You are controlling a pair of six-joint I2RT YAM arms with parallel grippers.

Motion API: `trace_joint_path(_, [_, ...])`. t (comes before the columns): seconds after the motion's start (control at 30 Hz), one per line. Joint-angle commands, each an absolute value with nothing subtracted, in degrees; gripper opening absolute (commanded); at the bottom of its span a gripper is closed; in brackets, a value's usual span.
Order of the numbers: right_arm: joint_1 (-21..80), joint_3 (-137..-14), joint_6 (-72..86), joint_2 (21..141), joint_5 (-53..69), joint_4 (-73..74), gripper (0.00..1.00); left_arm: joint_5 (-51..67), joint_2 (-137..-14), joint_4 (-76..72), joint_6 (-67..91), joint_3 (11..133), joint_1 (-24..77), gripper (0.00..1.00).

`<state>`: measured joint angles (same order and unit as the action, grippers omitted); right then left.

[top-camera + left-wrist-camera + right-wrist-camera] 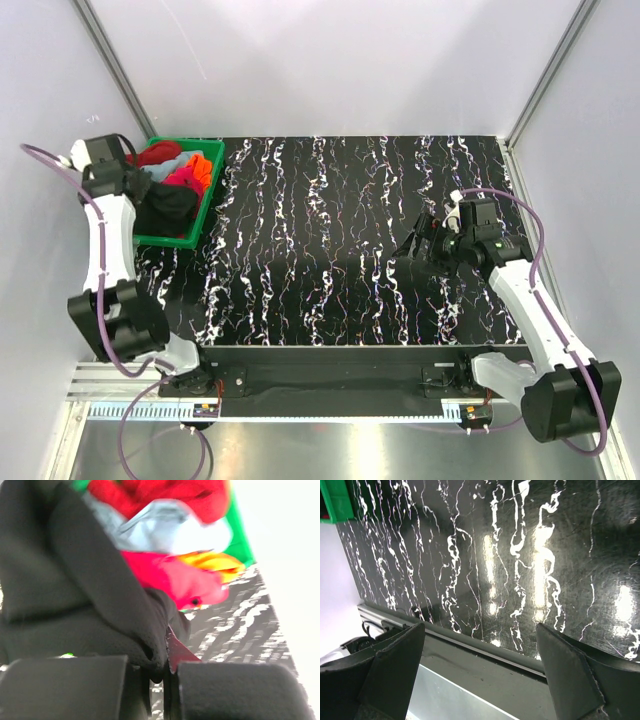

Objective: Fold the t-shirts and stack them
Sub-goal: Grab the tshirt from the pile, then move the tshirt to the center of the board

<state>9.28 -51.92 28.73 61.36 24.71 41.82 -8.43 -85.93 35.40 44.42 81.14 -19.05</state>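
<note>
A green bin (211, 203) at the table's far left holds crumpled t-shirts: red (160, 153), light blue (171, 166), orange (201, 160), magenta-pink (187, 180) and a black one (168, 205) on top at the front. My left gripper (135, 185) is at the bin's left side, shut on a fold of the black t-shirt (75, 605). The left wrist view also shows the red (165, 492), light blue (165, 530), pink (180, 580) and orange (215, 562) shirts behind. My right gripper (415, 243) hovers open and empty over the table's right middle; in its own view the gripper (480, 675) has nothing between its fingers.
The table (330, 240) is black with white marbling. Its near edge and a metal rail (485, 655) show under the right gripper. White walls close in the back and both sides. The bin's corner (335, 502) shows at the right wrist view's top left.
</note>
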Motion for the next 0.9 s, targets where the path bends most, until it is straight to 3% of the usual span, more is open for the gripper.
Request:
trace_joint_path(0.0, [10.72,-53.97,27.95,59.68,23.73,41.48,1.0,-7.38,-81.83,33.75,45.17,89.02,-18.02,0.0])
trace_joint_path(0.17, [12.13,-53.61,28.83,58.1,24.43,41.83,1.0,-4.22,-81.12,36.9,43.69,102.02,-13.9,0.0])
trace_joint_path(0.3, [12.57,-54.05,29.27,57.74,25.13,41.75,1.0,-4.31,-79.02,42.7,37.37,111.61,-2.94,0.0])
trace_joint_path(0.4, [12.66,-54.75,29.44,57.66,26.01,41.75,1.0,-2.47,-74.63,43.42,37.26,109.17,6.02,0.0])
trace_joint_path(0.53, [12.74,-55.63,30.14,58.44,27.68,41.84,1.0,3.41,-70.5,43.33,39.37,94.8,16.07,0.01])
trace_joint_path(0.57, [12.74,-55.9,30.41,58.62,28.56,42.01,1.0,3.6,-68.84,43.33,38.94,91.88,18.61,0.26])
trace_joint_path(0.6, [12.74,-56.51,30.76,58.97,29.09,42.19,1.0,3.34,-67.77,43.42,38.76,88.02,19.42,0.4])
trace_joint_path(0.77, [12.74,-57.22,31.02,63.44,33.39,42.36,1.0,1.42,-58.64,44.91,36.13,72.62,20.04,0.63])
trace_joint_path(0.87, [13.27,-56.87,31.55,67.3,35.32,39.57,0.97,2.19,-55.37,49.29,31.57,68.74,19.95,0.86])
